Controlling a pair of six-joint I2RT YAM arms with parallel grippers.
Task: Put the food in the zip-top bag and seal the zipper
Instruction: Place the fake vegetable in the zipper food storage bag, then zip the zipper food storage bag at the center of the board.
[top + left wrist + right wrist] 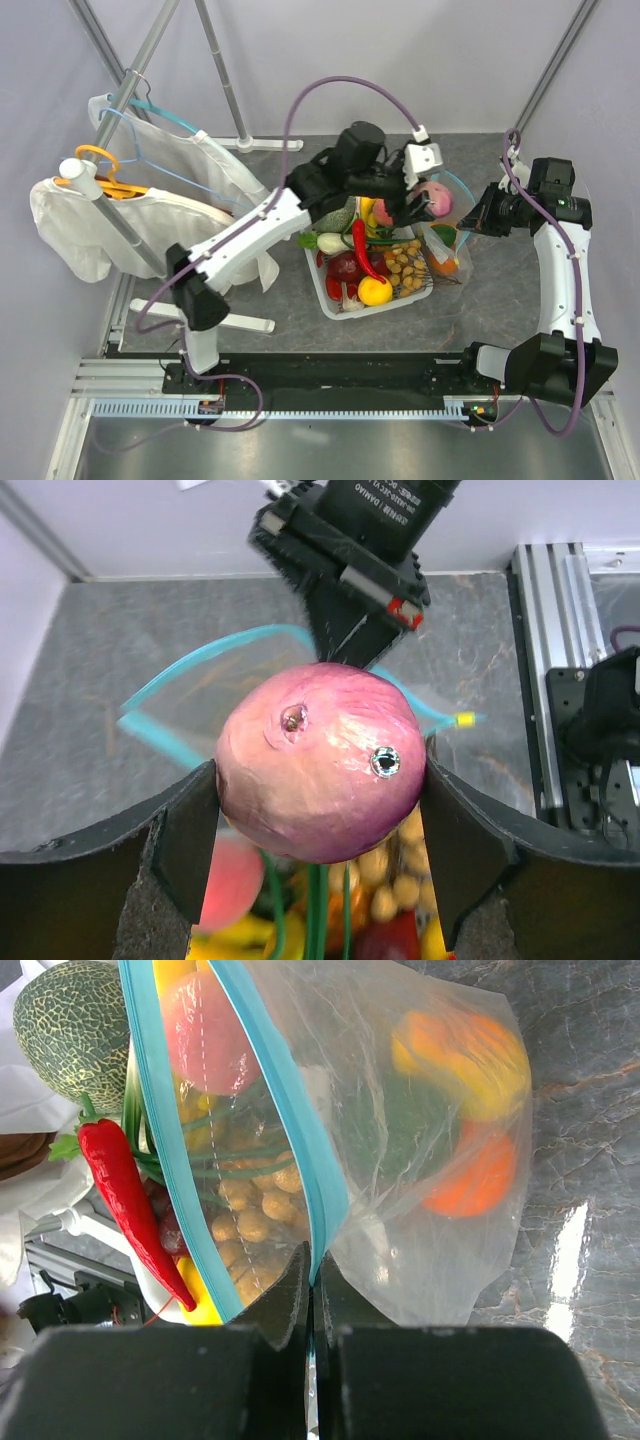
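1. Left gripper (318, 785): jaws wide apart and clamped on a round purple-pink toy onion (320, 745). One finger pad (190, 840) sits on each side, both touching it.
2. The onion is held in the air over the open mouth of the clear crinkly zip-top bag (400, 1260), not inside it.
3. Right gripper (312, 1295): jaws fully closed, pinching the thin teal zipper strip (300, 1130) at the bag's mouth edge.
4. Zipper unsealed: the two teal lips stand apart in a loop.
5. The bag rests on the grey marbled table (580, 1110), just right of the white plastic tray (395, 302).
6. Inside the bag: round orange fruit (475, 1180), yellow-orange piece (470, 1050), dark green piece (410, 1120).
7. The tray holds a red chilli (125, 1190), yellow lemon (375, 290), netted green melon (70, 1020) and small tan balls (405, 265).
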